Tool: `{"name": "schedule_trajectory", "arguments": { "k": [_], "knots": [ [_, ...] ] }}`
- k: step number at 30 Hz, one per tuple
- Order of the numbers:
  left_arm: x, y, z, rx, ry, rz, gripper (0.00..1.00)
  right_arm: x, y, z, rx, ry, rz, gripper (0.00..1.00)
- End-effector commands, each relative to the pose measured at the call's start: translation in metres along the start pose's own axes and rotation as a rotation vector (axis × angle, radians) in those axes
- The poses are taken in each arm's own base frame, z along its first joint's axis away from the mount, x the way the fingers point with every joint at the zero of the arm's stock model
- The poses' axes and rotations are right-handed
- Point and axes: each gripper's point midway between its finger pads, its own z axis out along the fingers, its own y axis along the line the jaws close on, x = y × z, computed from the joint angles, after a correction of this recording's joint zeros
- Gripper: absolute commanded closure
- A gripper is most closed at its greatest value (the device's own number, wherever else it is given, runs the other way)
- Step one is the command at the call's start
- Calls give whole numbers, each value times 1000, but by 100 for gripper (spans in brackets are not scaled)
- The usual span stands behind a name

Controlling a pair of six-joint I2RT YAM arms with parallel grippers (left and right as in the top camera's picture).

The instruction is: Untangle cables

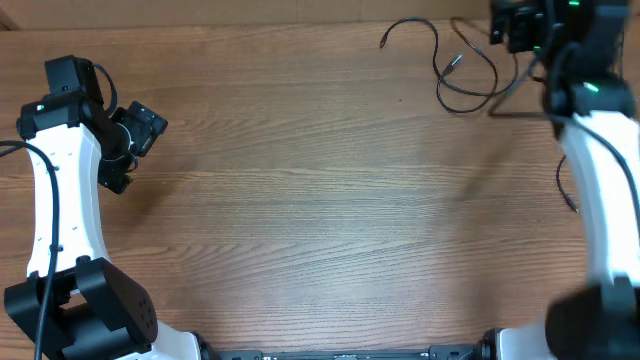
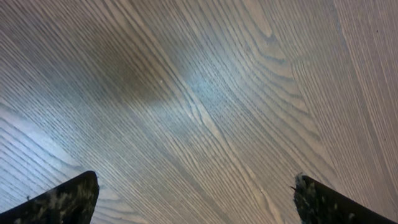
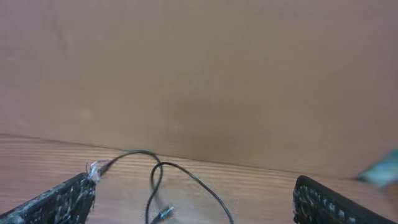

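Note:
The thin black cables (image 1: 441, 80) lie looped and crossing at the far right of the wooden table, with a silver plug end (image 1: 455, 62) inside the loop. Another thin strand (image 1: 568, 187) shows beside the right arm, partly hidden by it. My right gripper (image 1: 512, 30) is open and empty just right of the loops. In the right wrist view its fingers (image 3: 193, 186) frame a cable loop (image 3: 160, 171) and a plug (image 3: 163, 214). My left gripper (image 1: 140, 128) is open and empty at the far left, and its view (image 2: 196, 180) shows only bare wood.
A brown wall (image 3: 199, 74) rises at the table's far edge just behind the cables. The white right arm (image 1: 600, 170) runs along the right side and the left arm (image 1: 60, 200) along the left side. The wooden table (image 1: 300, 200) lies between them.

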Motion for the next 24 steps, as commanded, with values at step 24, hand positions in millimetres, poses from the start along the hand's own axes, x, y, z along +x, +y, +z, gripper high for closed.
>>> {"name": "schedule_trajectory", "arguments": {
  "k": [24],
  "knots": [
    [3, -2, 4, -3, 12, 33, 0, 48, 41, -367, -6, 74, 285, 0]
  ]
}}
